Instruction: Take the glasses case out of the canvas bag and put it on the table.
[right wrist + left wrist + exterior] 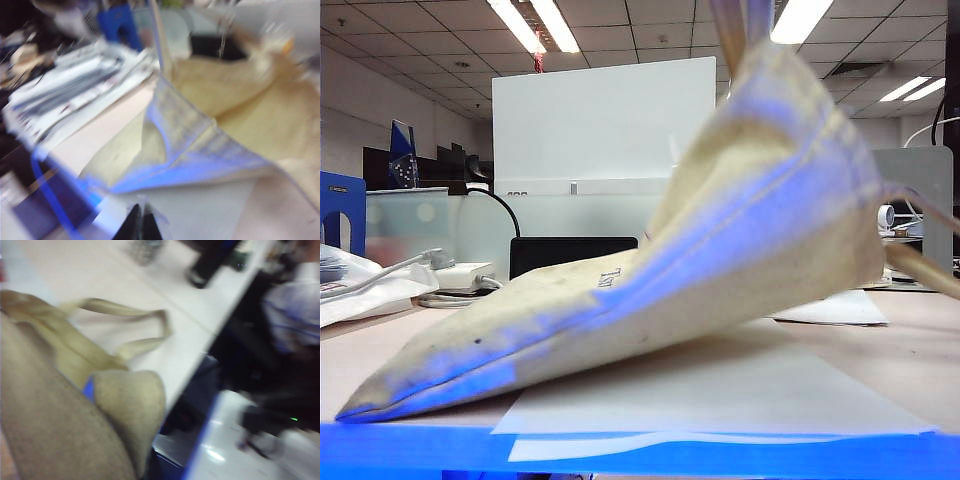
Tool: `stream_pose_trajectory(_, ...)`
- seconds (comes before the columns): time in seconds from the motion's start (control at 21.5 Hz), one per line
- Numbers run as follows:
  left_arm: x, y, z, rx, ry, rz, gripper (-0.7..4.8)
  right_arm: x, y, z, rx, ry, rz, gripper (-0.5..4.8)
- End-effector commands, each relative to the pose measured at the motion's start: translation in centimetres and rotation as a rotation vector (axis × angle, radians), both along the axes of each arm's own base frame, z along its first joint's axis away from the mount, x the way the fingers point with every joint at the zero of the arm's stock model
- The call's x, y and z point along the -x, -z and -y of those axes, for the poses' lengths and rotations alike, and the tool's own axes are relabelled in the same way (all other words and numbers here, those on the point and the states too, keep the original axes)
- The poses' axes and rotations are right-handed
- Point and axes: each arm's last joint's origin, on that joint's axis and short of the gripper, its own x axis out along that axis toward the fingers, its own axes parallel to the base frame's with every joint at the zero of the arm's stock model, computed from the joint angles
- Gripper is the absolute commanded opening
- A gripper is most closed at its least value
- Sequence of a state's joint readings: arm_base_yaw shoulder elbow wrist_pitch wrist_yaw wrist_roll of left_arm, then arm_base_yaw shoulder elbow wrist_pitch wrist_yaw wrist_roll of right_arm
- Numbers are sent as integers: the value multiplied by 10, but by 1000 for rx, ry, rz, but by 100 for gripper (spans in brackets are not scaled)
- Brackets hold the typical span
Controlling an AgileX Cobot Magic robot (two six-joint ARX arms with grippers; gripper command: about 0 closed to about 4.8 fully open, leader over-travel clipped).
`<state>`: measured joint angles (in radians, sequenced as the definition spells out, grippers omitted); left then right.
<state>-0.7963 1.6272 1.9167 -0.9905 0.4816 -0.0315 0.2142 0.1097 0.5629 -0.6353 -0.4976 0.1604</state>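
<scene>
Showing only in own blurred wrist view, right gripper point(139, 222): jaws together, seemingly empty; left gripper unseen, shut; canvas bag point(740, 230) raised.

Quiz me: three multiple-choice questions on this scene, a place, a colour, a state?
1. The canvas bag has its low end on: A floor, B table, C chair.
2. The paper sheets under it: A white, B red, C green.
3. The right gripper has jaws: A wide open, B holding a cup, C shut.
B: the canvas bag's corner lies on the table. A: the paper sheets are white. C: the right gripper, over the paper beside the bag, is shut, empty. The left gripper is unseen; its camera faces bag cloth.
</scene>
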Motion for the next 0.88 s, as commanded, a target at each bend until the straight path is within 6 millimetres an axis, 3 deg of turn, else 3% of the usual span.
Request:
stream_pose_trajectory(0.05,19,-9,-9,12,58,-54,-6,-20,-5,-6,2,-49,-28,-7)
stream_pose_trajectory(0.23,41,-17,-19,-5,77,-94,-6,-32,-22,-7,-18,-14,89,-7)
stream_pose_trajectory(0.51,67,-30,-30,8,104,-115,-6,-62,-40,-10,-2,-19,1,-7)
stream_pose_trajectory(0.74,83,-40,-35,50,144,-77,-6,-90,-31,-18,-20,-170,-149,-7)
stream_pose_trajectory(0.88,82,-42,-35,62,134,-54,-6,-94,-25,-25,-42,-272,-224,-7)
